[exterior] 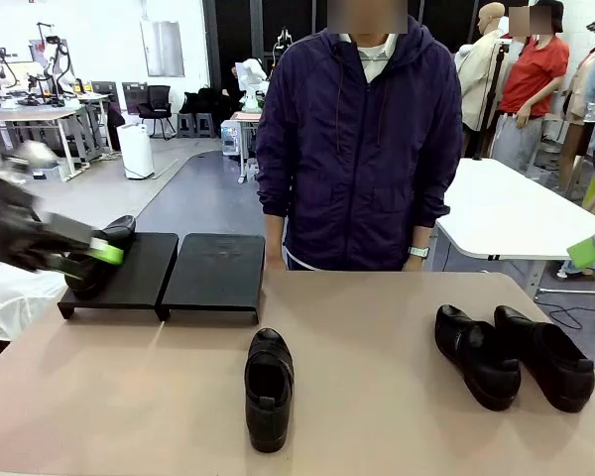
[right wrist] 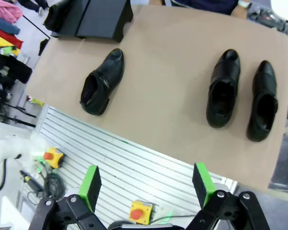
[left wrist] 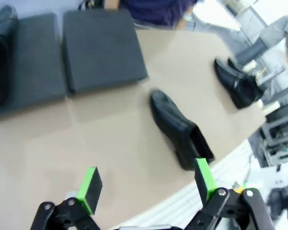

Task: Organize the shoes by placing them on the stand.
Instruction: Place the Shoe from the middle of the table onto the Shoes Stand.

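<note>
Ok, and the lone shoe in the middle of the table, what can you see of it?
The middle shoe is black and looks like slightly shiny leather, with a rounded toe, a low heel and a dark open mouth. It stands upright on its sole on the tan table, toe toward the far side where the stand is, heel toward the robot's side. It sits apart from the stand, and nothing but the tabletop touches it.

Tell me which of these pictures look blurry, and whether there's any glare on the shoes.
Front view: the left tool is smeared, while the lone shoe is crisp. Left wrist view: soft all over, that shoe's edges fuzzy. Right wrist view: sharp and evenly lit; the pair of shoes shows a mild sheen, no harsh glare.
</note>
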